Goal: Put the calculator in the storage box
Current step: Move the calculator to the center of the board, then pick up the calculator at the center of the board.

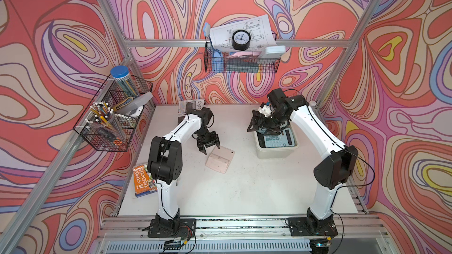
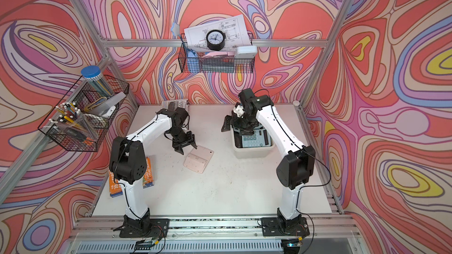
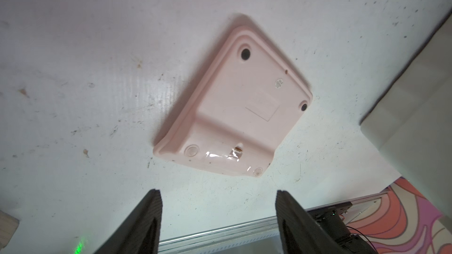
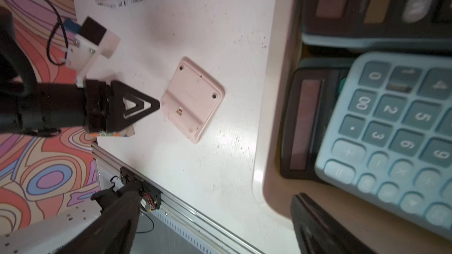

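Left fingers (image 3: 146,221) spread and empty, face-down pink calculator (image 3: 234,108) just beyond their tips.

The left arm (image 1: 179,128) rises from its base at the front, folds at the elbow and reaches inward. Its wrist is bent down, so the left gripper (image 1: 210,149) points steeply downward with its jaws partly spread and nothing between them. The right arm (image 1: 315,128) stretches farther back, its wrist curled down and in toward the middle. The right gripper (image 1: 263,128) hangs low with its jaws spread as wide as they go, gripping nothing.
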Robot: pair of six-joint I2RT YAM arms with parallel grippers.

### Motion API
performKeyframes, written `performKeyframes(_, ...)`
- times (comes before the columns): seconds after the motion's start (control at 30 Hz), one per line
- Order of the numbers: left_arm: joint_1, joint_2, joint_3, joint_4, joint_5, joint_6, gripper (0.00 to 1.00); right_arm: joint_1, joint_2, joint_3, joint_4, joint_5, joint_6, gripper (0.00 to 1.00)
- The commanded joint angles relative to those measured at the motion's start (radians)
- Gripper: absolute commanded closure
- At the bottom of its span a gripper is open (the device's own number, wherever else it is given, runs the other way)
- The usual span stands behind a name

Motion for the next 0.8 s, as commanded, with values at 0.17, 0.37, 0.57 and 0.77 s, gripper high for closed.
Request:
performKeyframes(0.17, 0.073, 0.012, -0.084, 0.238, 0.162, -0.03, 0.3, 0.175, -0.183, -0.265, 0.195, 0.041, 0.085, 0.07)
performKeyframes(0.37, 0.081, 0.068, -0.095, 0.345, 0.188, 0.003, 0.29, 0.273, -0.199, -0.412, 0.358, 0.101, 0.233, 0.08)
performKeyframes(0.57, 0.111, 0.089, -0.121, 0.304, 0.115, 0.094, 0.29, 0.356, -0.16, -0.533, 0.548, 0.14, 0.373, 0.09)
performKeyframes(0.77, 0.123, 0.106, -0.172, 0.345, 0.18, 0.111, 0.3, 0.454, -0.056, -0.505, 0.584, 0.216, 0.421, 0.08)
